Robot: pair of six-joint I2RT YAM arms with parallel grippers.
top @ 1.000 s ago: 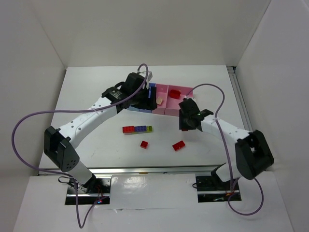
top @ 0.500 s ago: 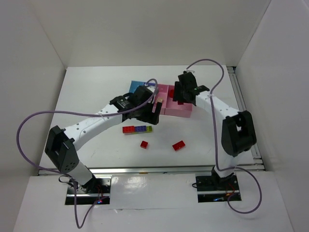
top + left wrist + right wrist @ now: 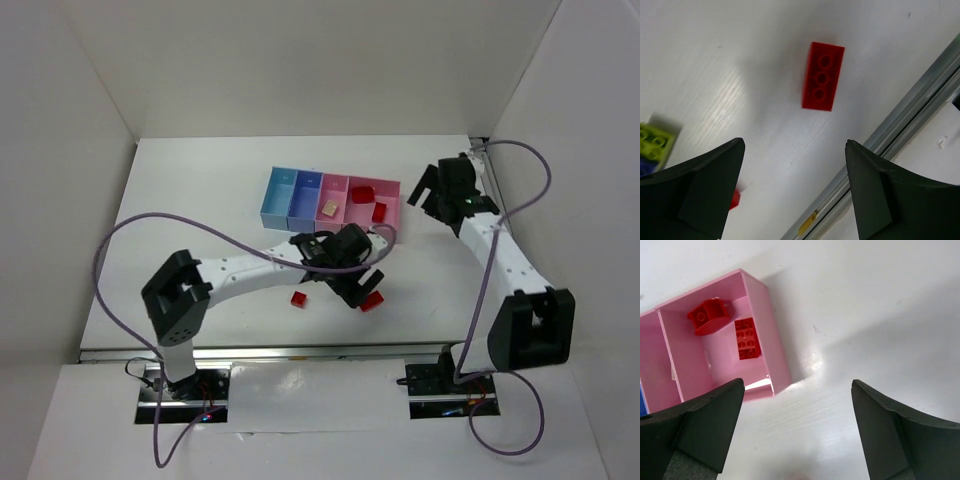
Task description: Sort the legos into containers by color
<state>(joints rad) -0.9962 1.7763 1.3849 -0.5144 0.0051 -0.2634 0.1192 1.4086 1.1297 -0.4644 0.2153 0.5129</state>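
Note:
The containers (image 3: 290, 215) stand in a row at mid-table: light blue, darker blue, pink and a wider pink bin (image 3: 777, 367). Two red legos (image 3: 746, 338) lie in the wider pink bin, and a whitish one (image 3: 328, 207) lies in the narrow pink bin. My right gripper (image 3: 796, 390) hangs open and empty over bare table right of that bin. My left gripper (image 3: 794, 145) is open and empty just short of a red brick (image 3: 822, 76) lying flat near the front edge. A yellow-green brick (image 3: 655, 141) shows at the left. A small red brick (image 3: 298, 298) lies nearby.
A metal rail (image 3: 900, 132) runs along the table's front edge, close to the red brick. White walls enclose the table on three sides. The left arm (image 3: 250, 270) stretches across the front of the table and covers part of it in the top view.
The right gripper carried a red lego over the wider pink bin, opened, and drew back to the right; a second red lego now lies there. The left arm swung from the bins to the front.

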